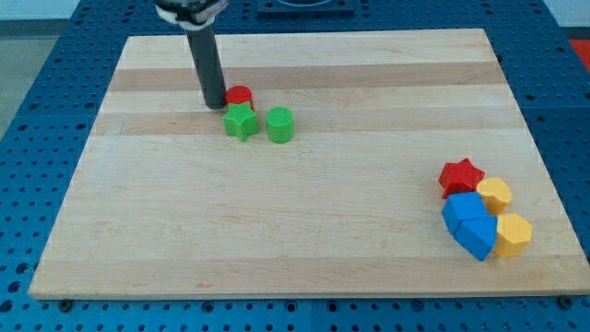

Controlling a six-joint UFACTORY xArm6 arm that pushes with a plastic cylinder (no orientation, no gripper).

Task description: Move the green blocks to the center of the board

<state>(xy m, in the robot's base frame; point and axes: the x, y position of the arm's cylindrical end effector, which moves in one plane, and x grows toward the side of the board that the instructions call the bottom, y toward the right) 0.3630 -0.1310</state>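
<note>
A green star block (241, 122) and a green cylinder block (280, 124) lie side by side in the board's upper left part, a small gap between them. A red cylinder block (240, 95) sits just above the green star, touching it. My tip (214, 104) rests on the board just left of the red cylinder and up-left of the green star, close to both.
The wooden board (304, 231) lies on a blue perforated table. At the lower right a cluster holds a red star block (460, 175), two blue blocks (469, 224) and two yellow blocks (498, 195), (513, 234).
</note>
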